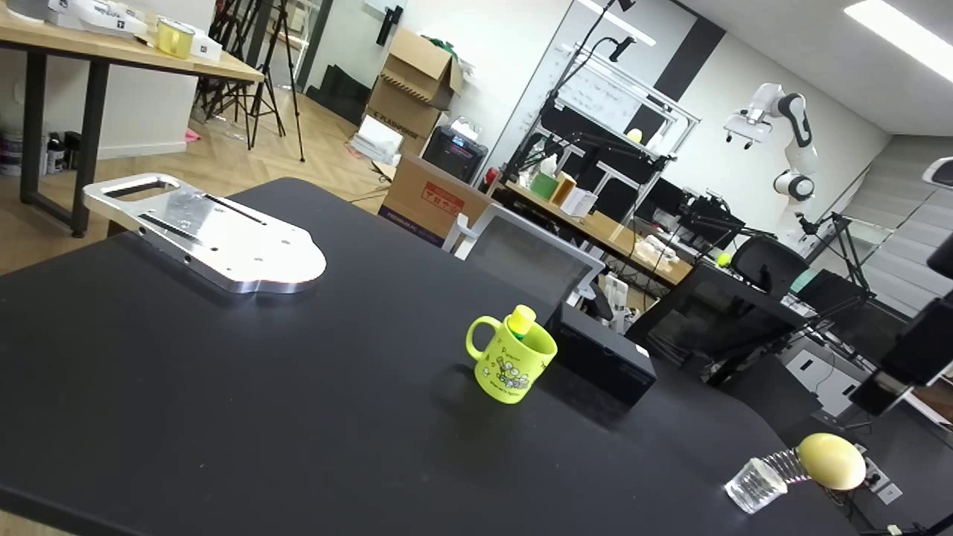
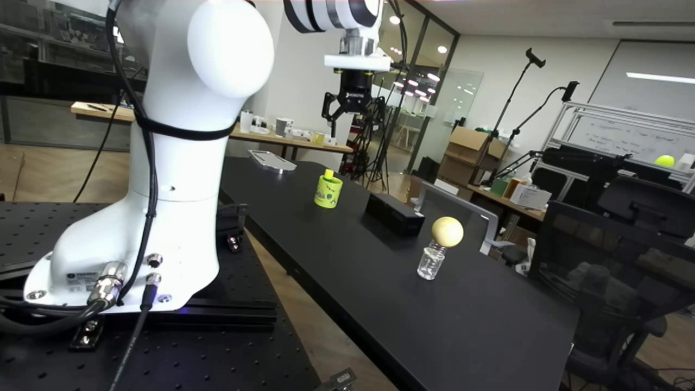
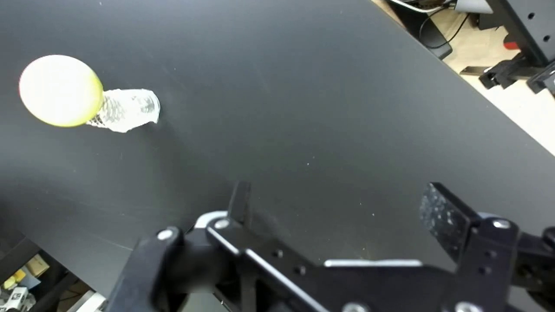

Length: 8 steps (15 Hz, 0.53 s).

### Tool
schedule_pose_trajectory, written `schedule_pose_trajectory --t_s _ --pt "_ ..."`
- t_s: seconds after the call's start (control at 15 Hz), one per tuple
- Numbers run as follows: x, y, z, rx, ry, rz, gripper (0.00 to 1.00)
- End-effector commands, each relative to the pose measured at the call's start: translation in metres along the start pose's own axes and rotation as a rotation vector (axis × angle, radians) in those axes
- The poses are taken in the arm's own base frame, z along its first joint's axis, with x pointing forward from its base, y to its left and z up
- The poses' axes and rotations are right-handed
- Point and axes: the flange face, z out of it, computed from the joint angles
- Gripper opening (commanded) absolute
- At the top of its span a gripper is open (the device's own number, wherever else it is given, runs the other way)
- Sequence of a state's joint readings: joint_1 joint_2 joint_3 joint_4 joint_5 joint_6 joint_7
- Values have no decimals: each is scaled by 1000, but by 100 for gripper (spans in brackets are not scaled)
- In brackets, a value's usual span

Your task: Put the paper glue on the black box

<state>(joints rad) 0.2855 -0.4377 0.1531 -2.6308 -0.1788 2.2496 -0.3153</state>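
The paper glue appears to be the stick with a yellow cap and a bit of green below (image 1: 521,318) standing in the yellow-green mug (image 1: 508,374). Its lower part is hidden inside the mug. An exterior view also shows the glue (image 2: 328,174) and the mug (image 2: 327,193). The low black box (image 1: 601,359) lies on the table just beside the mug, and it also shows in an exterior view (image 2: 395,214). My gripper (image 3: 336,193) is open and empty above the dark table, and it also shows high up in an exterior view (image 2: 357,126). Glue, mug and box are out of the wrist view.
A yellow ball (image 3: 60,91) on a clear glass jar (image 3: 130,109) stands on the table, tilted in the views. A flat silvery tray (image 1: 223,232) lies at the table's far end. A mesh chair (image 1: 521,257) stands against the table edge behind the box.
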Motion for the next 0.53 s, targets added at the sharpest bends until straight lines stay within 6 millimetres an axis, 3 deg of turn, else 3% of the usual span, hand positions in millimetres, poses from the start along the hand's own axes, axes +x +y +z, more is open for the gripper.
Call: schedule_pose_trajectory --t_s 0.0,0.27,0.47 --pt "52 14 6 -8 36 -5 100" --pt "110 15 8 13 93 -30 100" --pt "154 1 10 32 92 -55 100"
